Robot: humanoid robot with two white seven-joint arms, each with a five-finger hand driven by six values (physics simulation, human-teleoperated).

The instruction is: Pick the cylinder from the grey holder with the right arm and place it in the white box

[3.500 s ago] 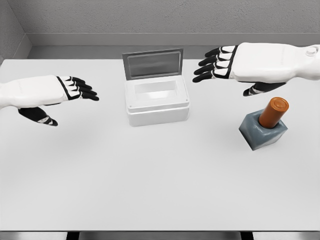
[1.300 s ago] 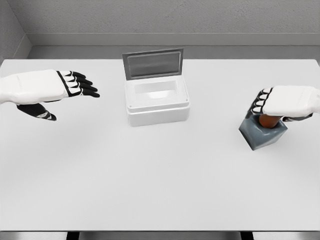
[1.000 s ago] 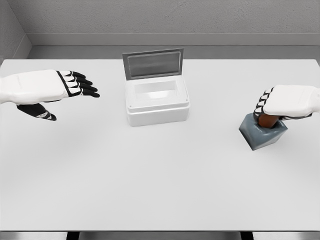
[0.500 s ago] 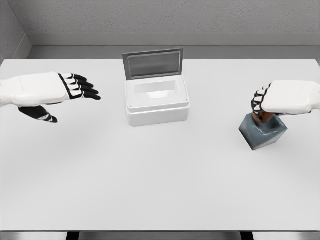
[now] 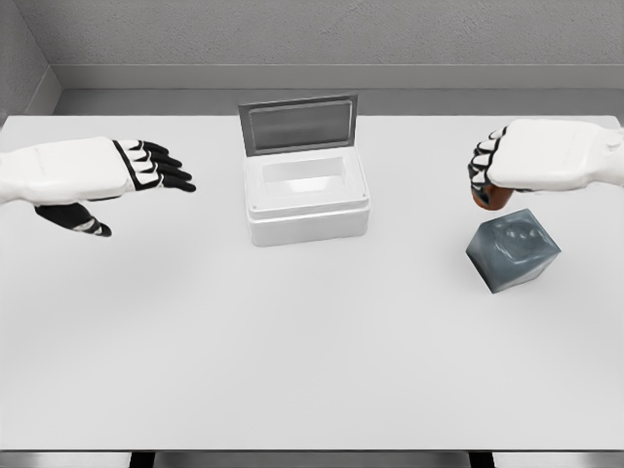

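Right hand (image 5: 507, 175) curled tight around the orange cylinder (image 5: 490, 199), held clear above the grey holder (image 5: 512, 251).
Only the cylinder's lower end shows under the fingers (image 5: 482, 168). The white box (image 5: 305, 200), lid up, sits well left of the holder with bare table (image 5: 312, 351) between. The left hand (image 5: 107, 175) hovers left of the box, fingers spread, holding nothing.

1 cylinder (image 5: 489, 200), 1 grey holder (image 5: 513, 252), 1 white box (image 5: 306, 198), 2 hands.
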